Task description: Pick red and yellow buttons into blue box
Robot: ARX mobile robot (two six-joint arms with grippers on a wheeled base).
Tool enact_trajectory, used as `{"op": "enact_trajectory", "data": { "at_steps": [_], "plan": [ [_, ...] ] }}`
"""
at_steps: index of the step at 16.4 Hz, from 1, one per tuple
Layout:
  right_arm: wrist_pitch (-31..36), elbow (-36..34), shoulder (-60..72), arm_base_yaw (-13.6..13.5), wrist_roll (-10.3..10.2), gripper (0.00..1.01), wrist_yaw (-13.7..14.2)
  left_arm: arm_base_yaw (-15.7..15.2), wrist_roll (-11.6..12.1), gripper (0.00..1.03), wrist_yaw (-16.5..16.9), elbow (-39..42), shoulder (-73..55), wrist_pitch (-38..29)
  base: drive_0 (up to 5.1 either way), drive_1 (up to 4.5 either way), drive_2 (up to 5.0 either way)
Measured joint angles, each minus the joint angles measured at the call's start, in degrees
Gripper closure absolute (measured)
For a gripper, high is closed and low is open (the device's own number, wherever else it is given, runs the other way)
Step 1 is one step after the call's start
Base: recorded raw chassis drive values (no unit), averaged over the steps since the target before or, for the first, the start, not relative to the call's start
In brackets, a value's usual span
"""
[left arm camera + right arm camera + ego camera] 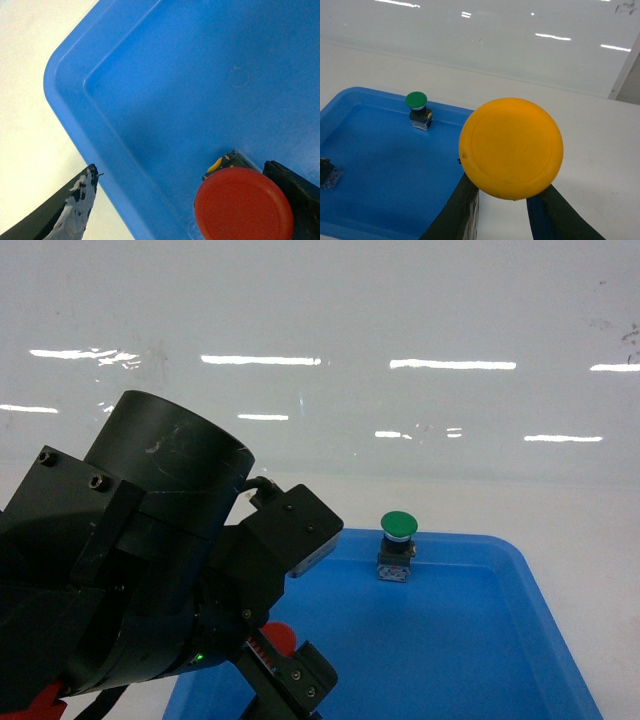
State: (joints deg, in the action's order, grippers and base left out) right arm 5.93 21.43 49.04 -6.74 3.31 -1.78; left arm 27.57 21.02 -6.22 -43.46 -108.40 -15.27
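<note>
Left gripper (200, 210) open around the red button (243, 204), right gripper (502, 210) clamps the yellow button (511, 148), bases hidden

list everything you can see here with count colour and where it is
blue tray: 1, blue, shallow, on the white surface at lower right of the head view
green button: 1, green cap on a dark base, upright by the tray's far wall
red button: 1, red cap, inside the tray near a corner, partly between the left hand's fingers
yellow button: 1, yellow cap, gripped by the right hand, raised beside the tray
small dark part: 1, dark with a clear piece, on the tray floor at the left edge of the right wrist view; too cut off to identify
white surface: 1, white, under the tray
left hand: 1, black, around the red button, grip not confirmed
right hand: 1, black, shut on the yellow button
</note>
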Motion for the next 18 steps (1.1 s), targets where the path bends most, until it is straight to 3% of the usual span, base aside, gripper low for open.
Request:
{"op": "enact_trajectory", "data": {
  "at_steps": [4,10,18],
  "plan": [
    [0.02,0.0,0.0,0.0,0.02,0.81,0.02,-0.87,-0.02,0.05,-0.39,0.48,-0.94,-0.68,0.0,0.0,0.0],
    [0.0,0.0,0.0,0.0,0.02,0.81,0.0,0.76,-1.07,0.05,-0.48,0.48,-1.75,-0.85,0.0,0.0,0.0],
    [0.0,0.0,0.0,0.0,0.02,0.81,0.0,0.76,-1.01,0.64,-0.63,0.48,-2.03,-0.81,0.0,0.0,0.0]
  ]
}}
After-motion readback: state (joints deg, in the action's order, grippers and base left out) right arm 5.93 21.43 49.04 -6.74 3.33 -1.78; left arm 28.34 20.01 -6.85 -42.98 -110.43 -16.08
